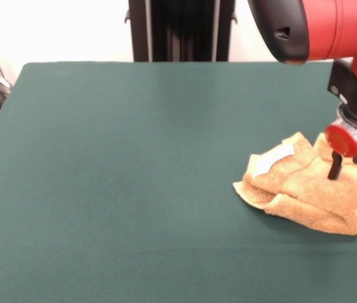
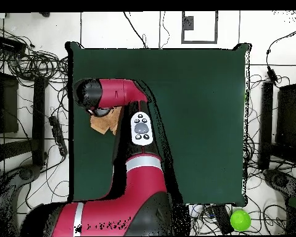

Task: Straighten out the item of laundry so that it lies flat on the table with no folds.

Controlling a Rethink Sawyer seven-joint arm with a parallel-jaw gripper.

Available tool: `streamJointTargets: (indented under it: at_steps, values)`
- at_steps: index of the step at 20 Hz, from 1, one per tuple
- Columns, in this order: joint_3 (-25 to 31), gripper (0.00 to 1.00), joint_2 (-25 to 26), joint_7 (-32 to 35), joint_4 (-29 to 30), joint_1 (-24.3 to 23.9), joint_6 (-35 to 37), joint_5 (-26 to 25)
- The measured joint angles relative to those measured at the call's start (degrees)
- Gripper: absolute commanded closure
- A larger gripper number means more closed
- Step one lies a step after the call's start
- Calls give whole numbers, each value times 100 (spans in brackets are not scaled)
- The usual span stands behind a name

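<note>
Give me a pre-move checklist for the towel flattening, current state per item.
1. Towel flat: not ok. The towel lies bunched in several folded layers.
2. Gripper on target: ok. The gripper is above the heap's upper right part.
3. Jaws state: open. Two dark fingers show apart in the front view, though the arm hides them from overhead.
4. Label located: ok. It faces up on the heap's left fold.
5. Spreading room: ok toward the table's centre, which is bare green cloth; not ok on the other side, where the towel sits near the table's side edge.
6. Overhead view of towel: not ok. The arm covers most of it.
</note>
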Motion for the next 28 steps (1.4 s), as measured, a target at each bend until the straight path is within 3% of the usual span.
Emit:
streamJointTargets:
  at_steps: [14, 28]
  values:
    - [34, 0, 195, 0, -84, -131, 42, 45]
    - [126, 0, -152, 0, 676, -219, -994, 33]
